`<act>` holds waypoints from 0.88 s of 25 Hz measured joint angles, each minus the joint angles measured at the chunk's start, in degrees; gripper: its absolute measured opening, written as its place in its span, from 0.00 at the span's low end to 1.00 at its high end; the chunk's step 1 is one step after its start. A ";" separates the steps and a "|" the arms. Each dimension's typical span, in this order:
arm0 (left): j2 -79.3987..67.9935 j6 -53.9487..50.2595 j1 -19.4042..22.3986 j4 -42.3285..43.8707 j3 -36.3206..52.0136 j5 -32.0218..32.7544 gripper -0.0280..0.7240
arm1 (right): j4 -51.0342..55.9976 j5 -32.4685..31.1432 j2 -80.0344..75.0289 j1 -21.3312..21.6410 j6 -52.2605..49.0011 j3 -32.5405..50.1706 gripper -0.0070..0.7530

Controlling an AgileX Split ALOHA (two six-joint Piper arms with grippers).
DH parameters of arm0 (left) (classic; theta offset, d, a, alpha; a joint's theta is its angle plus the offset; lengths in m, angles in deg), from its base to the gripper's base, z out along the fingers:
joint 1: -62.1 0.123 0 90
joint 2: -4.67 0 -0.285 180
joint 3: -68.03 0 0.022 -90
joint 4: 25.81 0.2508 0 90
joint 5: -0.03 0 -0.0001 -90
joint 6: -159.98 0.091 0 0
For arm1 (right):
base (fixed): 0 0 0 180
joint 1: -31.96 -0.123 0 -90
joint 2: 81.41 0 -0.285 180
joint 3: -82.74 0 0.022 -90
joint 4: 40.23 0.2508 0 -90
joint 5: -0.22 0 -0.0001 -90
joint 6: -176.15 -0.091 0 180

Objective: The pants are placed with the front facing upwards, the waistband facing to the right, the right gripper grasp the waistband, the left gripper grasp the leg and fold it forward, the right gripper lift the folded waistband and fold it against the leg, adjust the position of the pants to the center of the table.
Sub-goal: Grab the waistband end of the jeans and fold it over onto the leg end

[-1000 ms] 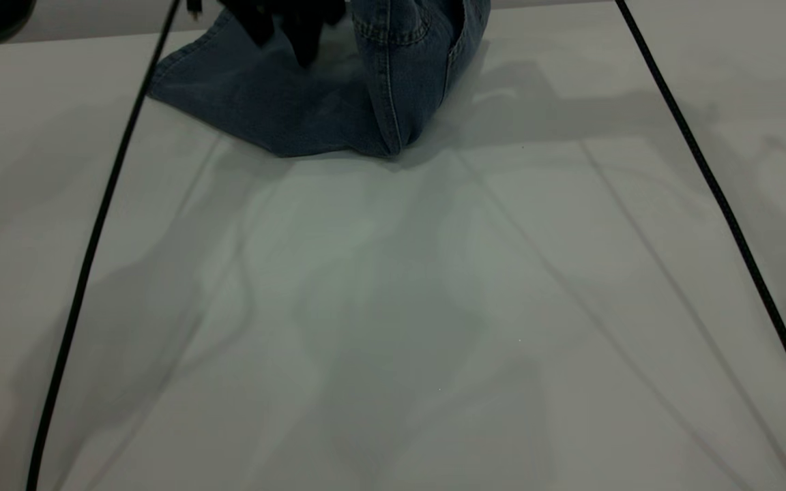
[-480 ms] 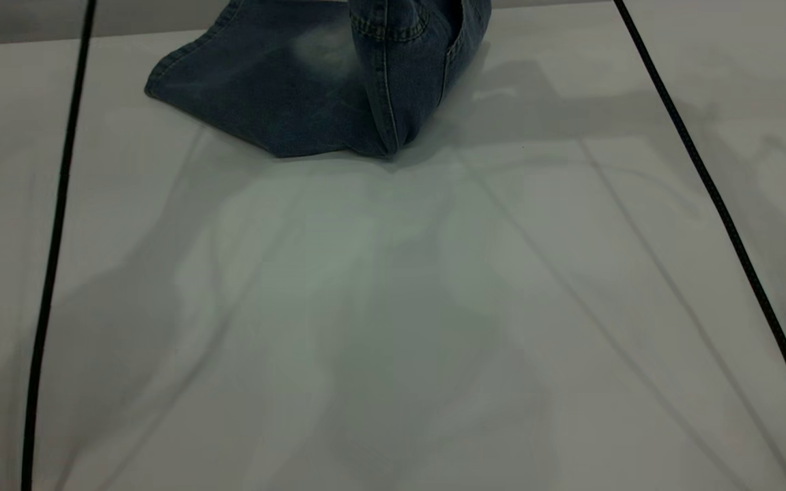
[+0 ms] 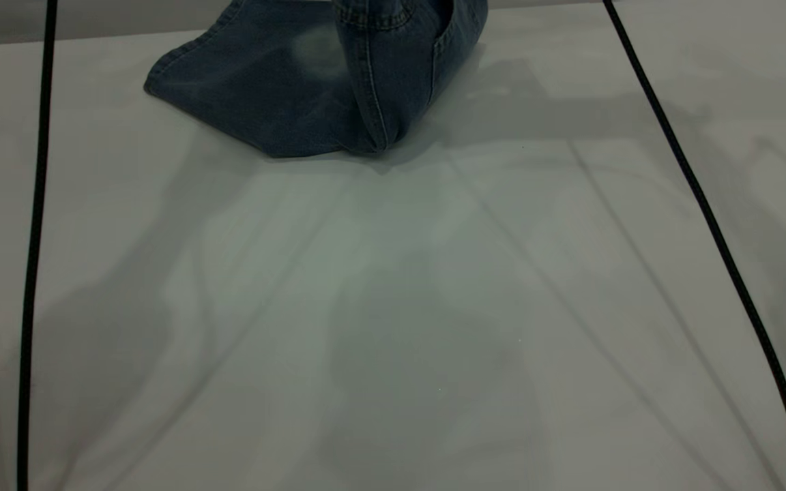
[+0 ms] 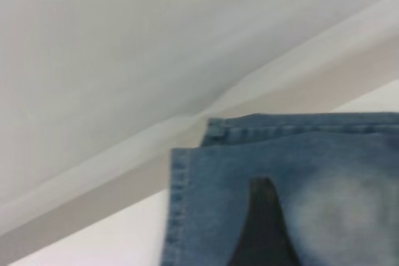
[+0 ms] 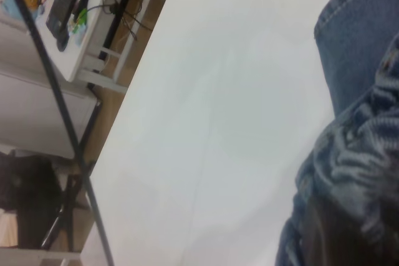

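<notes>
**Waistband end raised, ready to fold over the leg**

The pants [image 3: 284, 102] lie at the top centre of the exterior frame, near the far edge of the table [image 3: 393, 307]. Their leg part spreads flat toward the upper left, while the waistband side rises in a steep ridge that runs off the top edge, so that end appears to be held up from above. To do this fold well, I judge the raised end should travel across toward the upper left and come down squarely on the flat leg, kept taut so the crease near the frame's centre top does not drag or bunch, and released only once the layers lie flush.

The right gripper itself barely shows; its wrist view is filled at lower right with the gathered waistband [image 5: 355, 154] very close up, which suggests a grip on it, and the fingers are nearly shut. In the left wrist view one dark finger of the left gripper [image 4: 262, 228] hangs over the leg hem, and its opening cannot be told
</notes>
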 joint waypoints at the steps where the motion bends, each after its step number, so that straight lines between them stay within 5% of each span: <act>1: 0.26 0.00 0.00 -1.32 0.00 0.00 0.66 | 0.00 0.37 0.00 -0.20 0.15 0.00 0.06; 10: 1.15 0.51 -0.10 -10.40 -1.06 -0.28 0.66 | 1.60 1.25 -2.58 -1.37 0.44 0.00 0.06; 22: 1.10 0.76 -0.10 -10.86 -1.06 -2.17 0.66 | 5.84 2.72 -10.92 -4.85 1.53 -7.17 0.06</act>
